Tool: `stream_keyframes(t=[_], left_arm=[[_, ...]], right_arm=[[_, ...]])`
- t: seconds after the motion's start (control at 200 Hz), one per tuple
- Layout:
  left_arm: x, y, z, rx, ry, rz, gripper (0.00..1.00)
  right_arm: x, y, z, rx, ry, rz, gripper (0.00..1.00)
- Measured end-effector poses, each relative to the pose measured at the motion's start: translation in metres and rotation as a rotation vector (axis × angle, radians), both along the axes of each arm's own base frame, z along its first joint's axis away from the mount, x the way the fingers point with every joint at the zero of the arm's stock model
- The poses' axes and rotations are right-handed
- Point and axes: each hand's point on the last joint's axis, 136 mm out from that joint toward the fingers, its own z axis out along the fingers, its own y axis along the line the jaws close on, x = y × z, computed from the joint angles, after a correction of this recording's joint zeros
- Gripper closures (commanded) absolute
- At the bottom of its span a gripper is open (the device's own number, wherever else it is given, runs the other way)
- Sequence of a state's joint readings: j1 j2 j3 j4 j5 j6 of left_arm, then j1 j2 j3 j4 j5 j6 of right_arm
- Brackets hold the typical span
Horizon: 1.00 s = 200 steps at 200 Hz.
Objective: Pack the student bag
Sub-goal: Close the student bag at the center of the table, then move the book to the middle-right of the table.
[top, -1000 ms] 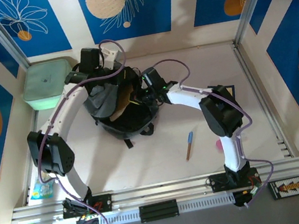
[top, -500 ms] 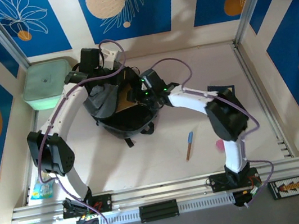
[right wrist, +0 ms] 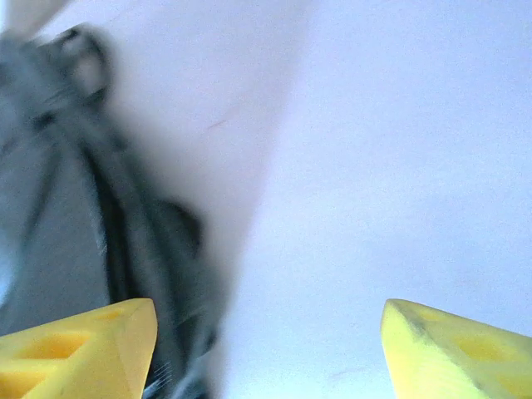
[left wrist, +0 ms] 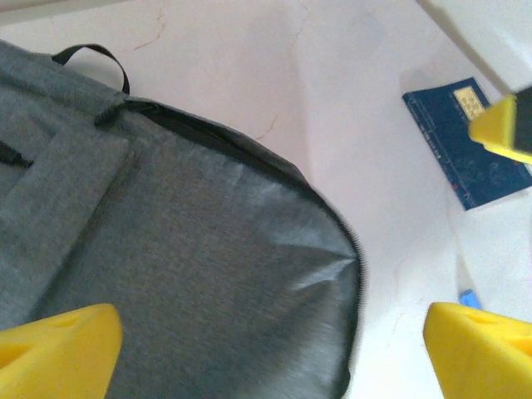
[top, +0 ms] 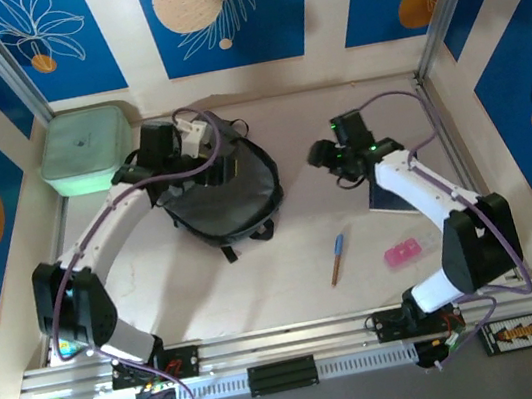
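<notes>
Student bag: flat on table, mouth seemingly shut. Left tool: released, directly above bag. Right tool: spread, empty, right of bag. Advice: hold mouth wide before loading notebook.

You are working in a lab-type robot test cell. The pale table is boxed in on three sides by cream walls hung with blue leaf-print panels. Aluminium posts stand at the far corners. A slotted aluminium rail runs along the near edge, with the left arm base and right arm base bolted on. Purple cables loop loose along the arms. A small circuit board lies beside the rail.
</notes>
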<state>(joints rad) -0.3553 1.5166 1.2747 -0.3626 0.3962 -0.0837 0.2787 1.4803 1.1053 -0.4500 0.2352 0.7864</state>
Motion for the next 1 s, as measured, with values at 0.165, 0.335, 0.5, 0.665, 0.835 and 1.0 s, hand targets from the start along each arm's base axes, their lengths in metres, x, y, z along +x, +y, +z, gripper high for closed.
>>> stream_keyframes(t=[0.165, 0.335, 0.5, 0.665, 0.835, 1.0], left_arm=[[-0.003, 0.006, 0.007, -0.088, 0.018, 0.108, 0.03], [0.008, 0.003, -0.002, -0.159, 0.093, 0.182, 0.00], [0.018, -0.007, -0.024, -0.183, 0.194, 0.208, 0.01], [0.016, -0.027, -0.039, -0.185, 0.244, 0.193, 0.00], [0.010, -0.071, -0.040, -0.187, 0.262, 0.127, 0.01], [0.005, -0.118, -0.046, -0.180, 0.281, 0.074, 0.07]], right_arm=[[0.013, -0.084, -0.044, -0.050, 0.171, -0.174, 0.27], [0.015, -0.139, -0.085, -0.061, 0.312, -0.287, 0.27], [0.004, -0.159, -0.108, -0.037, 0.399, -0.333, 0.27], [0.003, -0.152, -0.115, -0.009, 0.425, -0.313, 0.33], [0.011, -0.122, -0.115, 0.034, 0.420, -0.234, 0.35], [0.021, -0.078, -0.113, 0.075, 0.412, -0.124, 0.37]])
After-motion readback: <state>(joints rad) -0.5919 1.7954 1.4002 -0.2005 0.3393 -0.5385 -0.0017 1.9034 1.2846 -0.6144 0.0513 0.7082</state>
